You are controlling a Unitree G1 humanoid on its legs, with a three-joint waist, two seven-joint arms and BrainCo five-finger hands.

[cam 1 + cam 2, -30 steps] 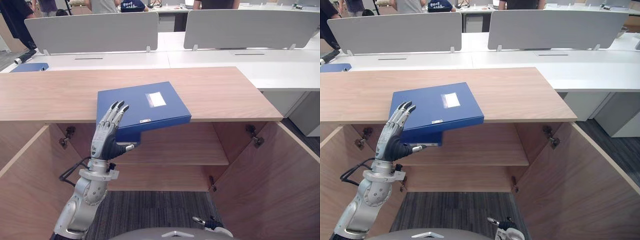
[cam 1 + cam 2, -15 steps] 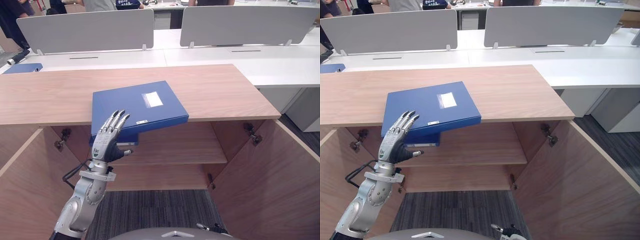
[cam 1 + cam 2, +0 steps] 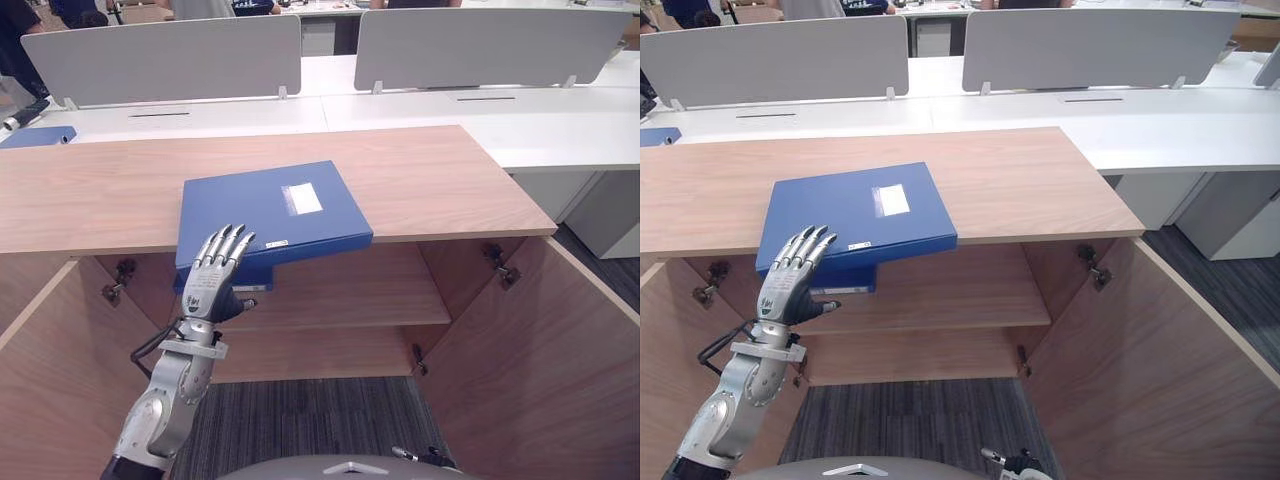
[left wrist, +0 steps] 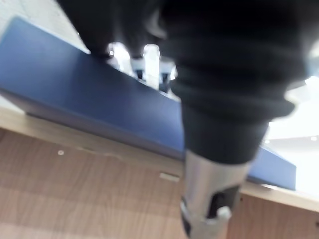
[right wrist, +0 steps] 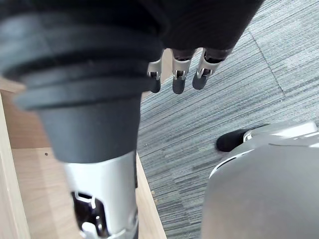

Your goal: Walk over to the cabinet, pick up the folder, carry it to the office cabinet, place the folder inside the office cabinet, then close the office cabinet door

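Centre-left, overhanging the front edge of the cabinet top [image 3: 450,180]: blue folder [image 3: 270,205]. At its near left corner: left hand [image 3: 212,280], fingers straight, clasping nothing. Could tip it off with a one-sided nudge.

The folder [image 3: 270,215] at centre frame is deep blue with a white label [image 3: 301,198], the cabinet [image 3: 430,180] pale wood-grain, the carpet [image 3: 300,420] at the bottom dark grey striped, the desks [image 3: 560,130] white, and the dividers [image 3: 160,60] along the top light grey.

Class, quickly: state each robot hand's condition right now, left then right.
Left hand: open, fingers straight, at the near edge of the flat blue rectangular folder on the wooden cabinet top.
Right hand: open, relaxed fingers, holding nothing.
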